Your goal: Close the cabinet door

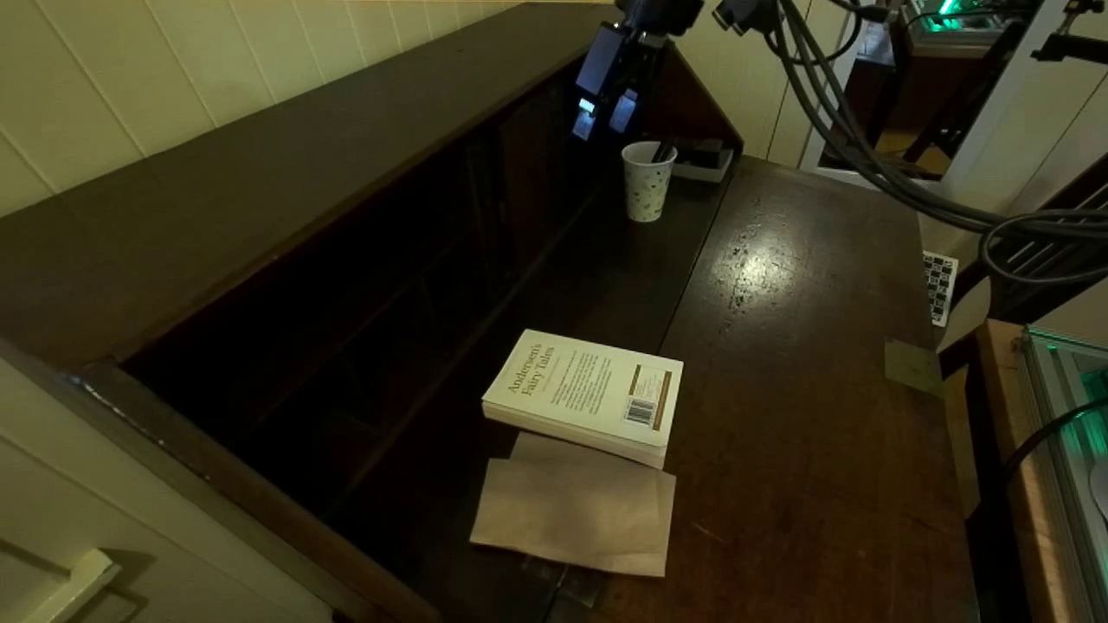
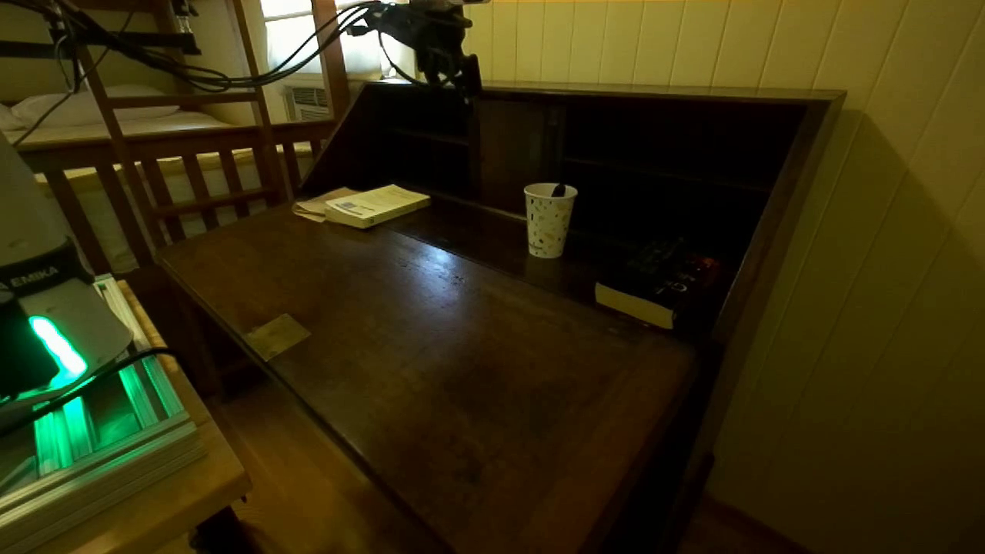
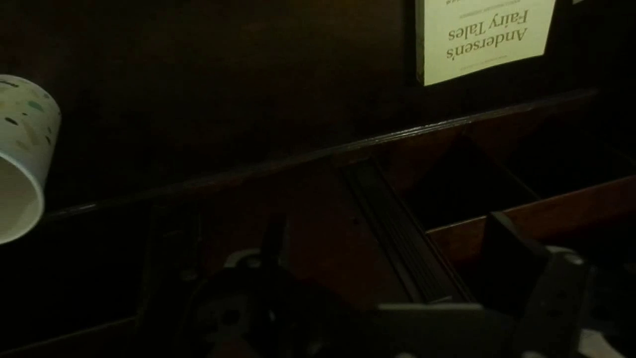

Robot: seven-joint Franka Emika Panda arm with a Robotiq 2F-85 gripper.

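A long, dark wood cabinet sits at the back of a desk surface. The cabinet door, a small brown panel, stands upright near the middle of its length, between narrow uprights; shadow hides whether it is fully shut. The gripper hangs near the cabinet's top front edge, fingers spread wide apart; in the wrist view one overlaps the door, the other a shelf board to its right. Contact with the wood cannot be judged. In an exterior view, a speckled cup stands nearer than the door and slightly right, a pale book lies to the left, and a dark book rests beside the right side wall. Desk surface stretches between cup and pale book.
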